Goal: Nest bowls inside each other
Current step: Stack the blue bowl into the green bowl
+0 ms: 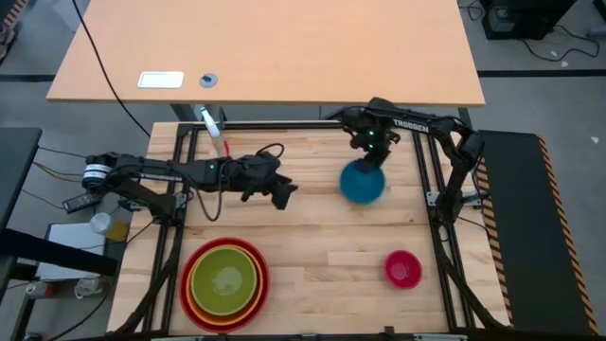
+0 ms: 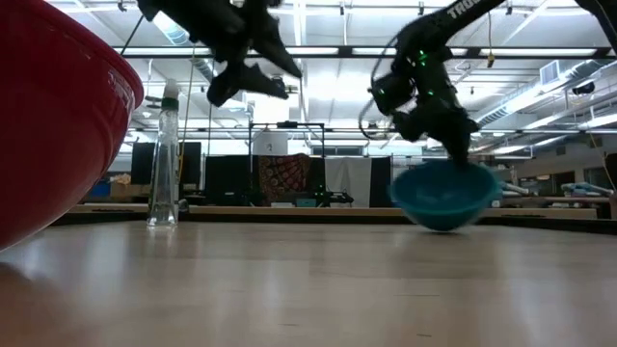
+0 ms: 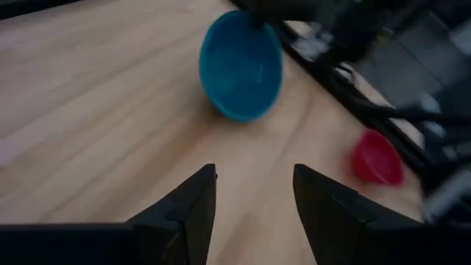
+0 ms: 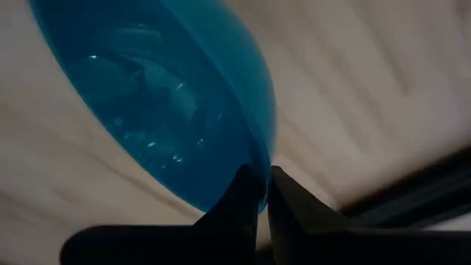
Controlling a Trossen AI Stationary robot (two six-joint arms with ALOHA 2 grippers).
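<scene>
Nested red, orange and green plastic bowls are waiting near the table's front-left as the destination. I am pinching the round blue plastic bowl's rim with my right gripper, lifting it for transfer; left gripper is hanging parted. Small magenta bowl is sitting apart, last.

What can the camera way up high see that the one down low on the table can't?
Only the high view shows the small pink bowl, the green bowl nested in the stack, and the whole table.

Only the low view shows the room behind.

Both show the blue bowl, with the right gripper shut on its rim, the left gripper open in the air, and the big red bowl.
</scene>
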